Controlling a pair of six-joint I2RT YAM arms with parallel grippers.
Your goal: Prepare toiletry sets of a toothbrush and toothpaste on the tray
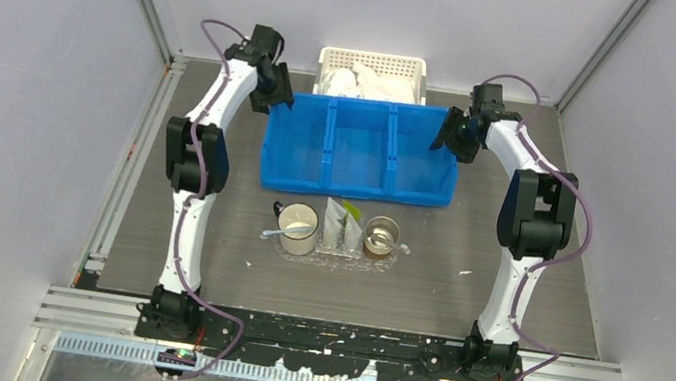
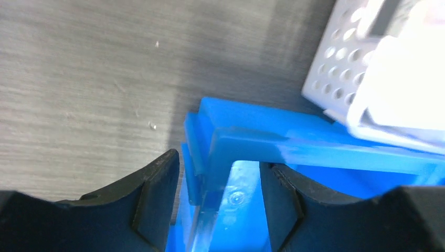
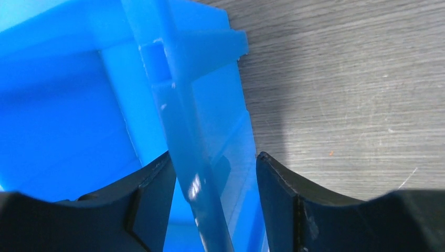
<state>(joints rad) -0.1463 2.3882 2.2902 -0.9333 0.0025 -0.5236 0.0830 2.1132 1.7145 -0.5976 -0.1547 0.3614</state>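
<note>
The clear tray [image 1: 344, 261] lies in front of the blue bin [image 1: 360, 148]. On it stand a white cup [image 1: 300, 230] with a toothbrush [image 1: 279, 233] leaning out to the left, an upright toothpaste [image 1: 341, 223] and a metal cup [image 1: 381, 236]. My left gripper [image 1: 280, 93] [image 2: 219, 157] is open astride the bin's left wall [image 2: 231, 142] near its far corner. My right gripper [image 1: 450, 132] [image 3: 212, 155] is open astride the bin's right wall [image 3: 183, 131], with gaps on both sides. Neither holds anything.
A white perforated basket [image 1: 373, 62] [image 2: 336, 68] with white wrapped items sits just behind the bin. All three compartments of the bin look bare from above. Grey walls close in the table on the left, right and back.
</note>
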